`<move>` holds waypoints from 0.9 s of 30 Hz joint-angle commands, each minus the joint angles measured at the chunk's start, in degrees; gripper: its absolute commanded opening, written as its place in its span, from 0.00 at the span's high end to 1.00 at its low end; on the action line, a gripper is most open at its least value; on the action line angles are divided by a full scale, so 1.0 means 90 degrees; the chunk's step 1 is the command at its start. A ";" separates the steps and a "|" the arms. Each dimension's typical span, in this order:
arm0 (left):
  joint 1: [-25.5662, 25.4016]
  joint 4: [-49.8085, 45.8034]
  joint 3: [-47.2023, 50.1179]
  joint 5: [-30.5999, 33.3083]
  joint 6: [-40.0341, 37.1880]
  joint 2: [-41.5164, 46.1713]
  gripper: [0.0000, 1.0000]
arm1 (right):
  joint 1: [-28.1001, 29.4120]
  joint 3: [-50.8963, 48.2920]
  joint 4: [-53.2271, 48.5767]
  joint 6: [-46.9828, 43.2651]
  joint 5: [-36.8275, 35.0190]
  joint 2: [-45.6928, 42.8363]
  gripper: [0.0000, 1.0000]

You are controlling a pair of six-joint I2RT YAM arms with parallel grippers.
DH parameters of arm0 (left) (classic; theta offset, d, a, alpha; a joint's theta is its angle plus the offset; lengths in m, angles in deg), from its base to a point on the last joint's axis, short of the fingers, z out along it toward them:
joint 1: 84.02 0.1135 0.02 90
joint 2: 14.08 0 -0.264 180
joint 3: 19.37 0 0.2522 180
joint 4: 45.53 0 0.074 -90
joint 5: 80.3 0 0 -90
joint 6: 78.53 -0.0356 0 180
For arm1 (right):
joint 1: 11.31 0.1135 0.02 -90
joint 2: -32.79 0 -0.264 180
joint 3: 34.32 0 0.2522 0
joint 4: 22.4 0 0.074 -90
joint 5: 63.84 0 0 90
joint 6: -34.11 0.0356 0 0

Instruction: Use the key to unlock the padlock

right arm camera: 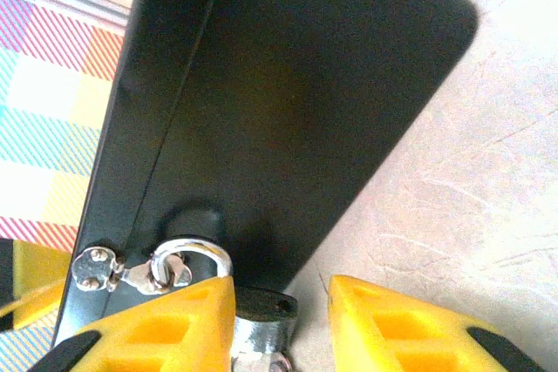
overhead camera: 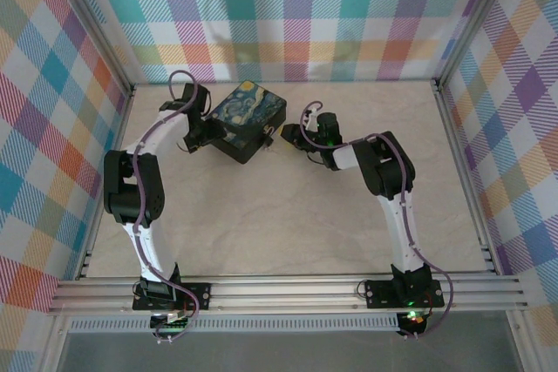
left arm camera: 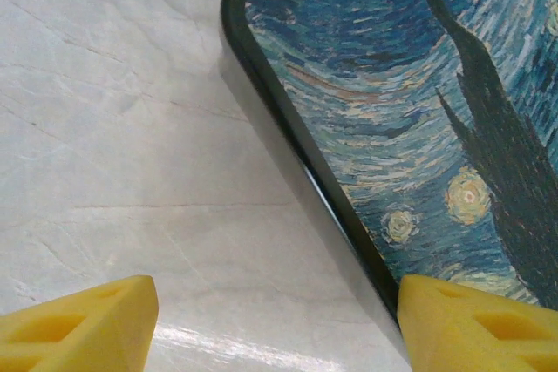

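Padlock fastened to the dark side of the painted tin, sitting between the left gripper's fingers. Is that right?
Wrong arm. The padlock sits between the fingers of the right gripper, as the right wrist view shows. The rest holds: it is fastened to the dark side of the painted tin.

bright even light, sheen on table (left arm camera: 205, 337), soft shadow beside tin (left arm camera: 392, 111), padlock (right arm camera: 261, 311) close and blurred

Dark padlock (right arm camera: 261, 309) hangs with silvery shackle through the tin's hasp (right arm camera: 131, 272).
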 commanded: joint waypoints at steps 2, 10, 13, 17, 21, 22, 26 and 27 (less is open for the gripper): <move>0.0466 -0.0754 0.0012 0.0692 -0.0261 -0.0385 0.28 | -0.0010 0.0202 -0.1221 -0.1201 0.0535 -0.0534 0.66; 0.0527 -0.0863 -0.0289 0.0661 -0.0232 -0.0605 0.29 | 0.0269 0.0570 -0.2057 -0.2186 0.0993 -0.0570 0.62; 0.0514 -0.0809 -0.0230 0.0502 -0.0158 -0.0604 0.29 | 0.0431 0.0755 -0.2025 -0.2122 0.0953 -0.0421 0.61; 0.0504 -0.0777 -0.0121 0.0465 -0.0150 -0.0515 0.29 | 0.0495 0.0717 -0.1351 -0.1605 0.0854 -0.0176 0.60; 0.0507 -0.0763 -0.0038 0.0499 -0.0163 -0.0471 0.29 | 0.0508 0.0728 -0.0910 -0.1287 0.0784 -0.0032 0.60; 0.0509 -0.0744 -0.0027 0.0487 -0.0157 -0.0478 0.29 | 0.0520 0.0762 -0.0906 -0.1283 0.0747 -0.0004 0.60; 0.0509 -0.0692 0.0027 0.0430 -0.0119 -0.0495 0.29 | 0.0540 0.0862 -0.0984 -0.1228 0.0601 0.0099 0.60; 0.0508 -0.0685 0.0043 0.0426 -0.0119 -0.0492 0.29 | 0.0543 0.0874 -0.0982 -0.1186 0.0563 0.0133 0.60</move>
